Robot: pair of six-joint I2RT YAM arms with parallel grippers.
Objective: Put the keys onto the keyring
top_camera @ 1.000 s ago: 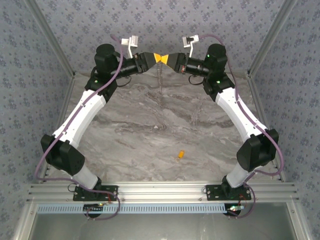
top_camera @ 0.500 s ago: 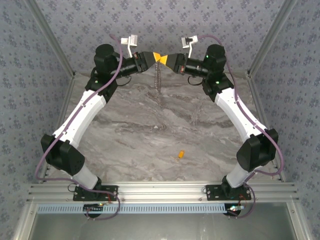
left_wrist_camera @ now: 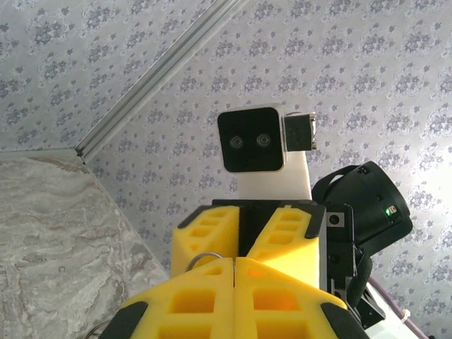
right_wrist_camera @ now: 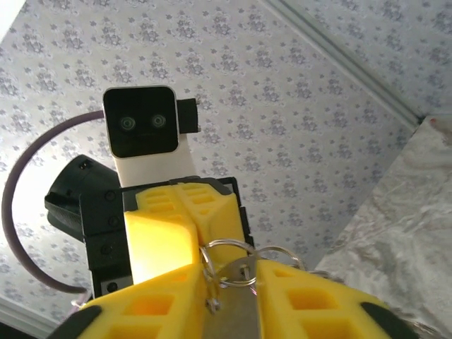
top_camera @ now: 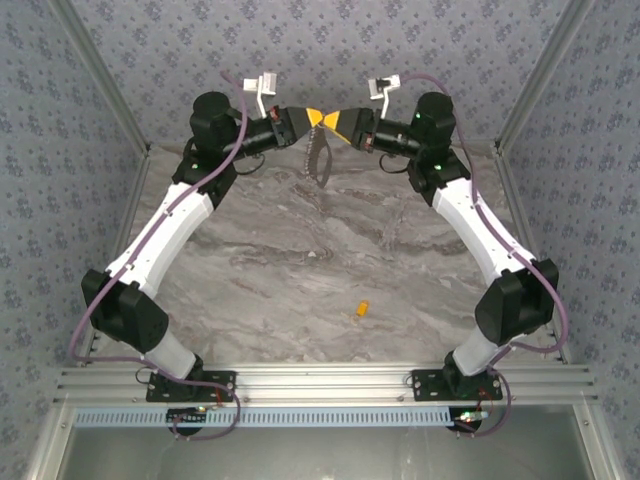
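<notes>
Currently the left gripper, tip to tip with the opening right gripper, alone pinches the keyring (top_camera: 317, 160) dangling beneath, while the keys (top_camera: 362, 309) lie on the table (top_camera: 260, 260) well apart toward five o'clock, nearer the right arm (top_camera: 480, 235), long axis one-to-seven.

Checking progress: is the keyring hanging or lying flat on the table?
Hanging: the keyring dangles below the left end effector.
</notes>
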